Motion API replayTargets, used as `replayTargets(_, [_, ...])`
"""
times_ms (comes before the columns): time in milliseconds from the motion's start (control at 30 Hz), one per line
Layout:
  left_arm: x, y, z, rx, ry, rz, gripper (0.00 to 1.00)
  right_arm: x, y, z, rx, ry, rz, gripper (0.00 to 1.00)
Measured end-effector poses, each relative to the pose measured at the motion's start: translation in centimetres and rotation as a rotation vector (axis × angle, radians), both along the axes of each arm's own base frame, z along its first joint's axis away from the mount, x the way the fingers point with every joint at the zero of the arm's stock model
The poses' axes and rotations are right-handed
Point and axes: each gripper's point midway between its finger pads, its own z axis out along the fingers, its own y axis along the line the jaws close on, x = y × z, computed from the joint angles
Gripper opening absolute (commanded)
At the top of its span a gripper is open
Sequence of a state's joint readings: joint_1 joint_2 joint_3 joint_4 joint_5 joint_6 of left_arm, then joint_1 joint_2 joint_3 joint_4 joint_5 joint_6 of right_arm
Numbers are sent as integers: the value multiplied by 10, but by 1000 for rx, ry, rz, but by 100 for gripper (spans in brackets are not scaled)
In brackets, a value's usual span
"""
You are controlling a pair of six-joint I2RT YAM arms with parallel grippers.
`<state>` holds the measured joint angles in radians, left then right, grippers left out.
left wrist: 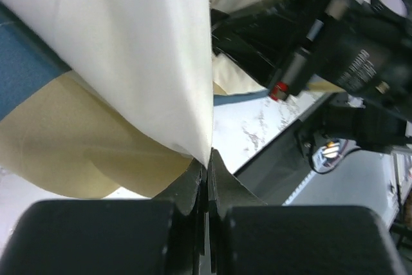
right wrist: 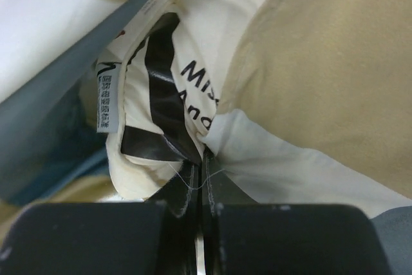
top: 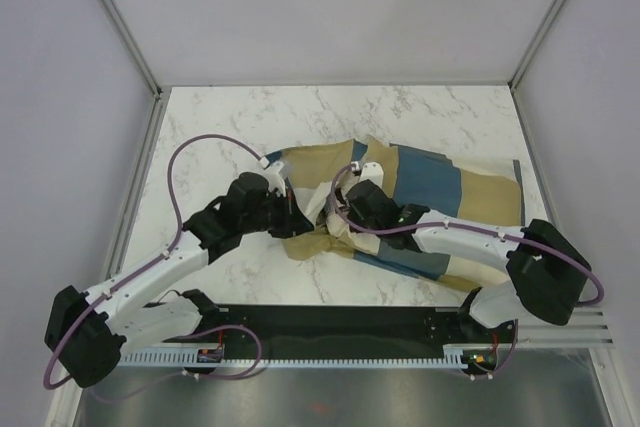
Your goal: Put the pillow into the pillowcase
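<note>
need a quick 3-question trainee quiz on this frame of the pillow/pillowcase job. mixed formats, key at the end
1. True or false: the left gripper is shut on a fold of the pillowcase.
2. Multiple choice: what does the right gripper pinch? A) nothing, it is open. B) the pillow, at its cream cloth with dark print. C) the left gripper.
3. Fill in: in the top view, both grippers work at the pillowcase's ___ end (left or right of the image).
Key: 1 true; 2 B; 3 left.
</note>
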<state>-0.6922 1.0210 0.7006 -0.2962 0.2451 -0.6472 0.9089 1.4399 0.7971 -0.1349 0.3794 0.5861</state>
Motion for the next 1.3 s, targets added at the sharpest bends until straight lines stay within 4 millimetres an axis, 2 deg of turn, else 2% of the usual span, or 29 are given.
replayTargets(367, [-24,-7,40,-139,-45,-108,2,13,-20,-4,195,156,-72,0])
replayTargets(500, [-22,-15,46,-154,-17,-132,2,9,-9,-10,153,145,-47,0])
replayTargets(600, [-8,-30,60,-159,-2,-139,2,6,7,-11,122,98,-21,2])
replayTargets(633, [-3,-34,65,-162,-4,-142,2,4,11,-10,119,82,-13,8])
replayTargets(667, [2,-38,71,-164,-5,-142,2,2,15,-9,114,67,-4,20])
replayTargets(700, [10,-42,79,-167,-6,-139,2,0,17,-7,109,53,-1,37])
replayTargets(800, [35,-49,100,-181,-29,-114,2,-8,20,2,101,13,27,54])
replayTargets(900, [54,-43,104,-157,-43,-63,2,-19,12,27,121,-27,44,61])
replayTargets(1000, [70,-28,94,-77,-60,19,2,-22,-11,67,150,-95,14,71])
replayTargets(1033, [75,-22,89,-43,-65,51,2,-23,-17,77,155,-111,5,75])
replayTargets(1067, [79,-15,84,-6,-69,84,2,-23,-26,91,164,-128,-9,87])
replayTargets(1133, [86,0,74,66,-79,153,2,-22,-40,109,174,-150,-39,95])
replayTargets(1200, [93,17,68,135,-92,224,2,-21,-58,119,171,-158,-82,98])
replayTargets(1300, [99,46,69,198,-115,324,2,-28,-86,111,140,-113,-158,98])
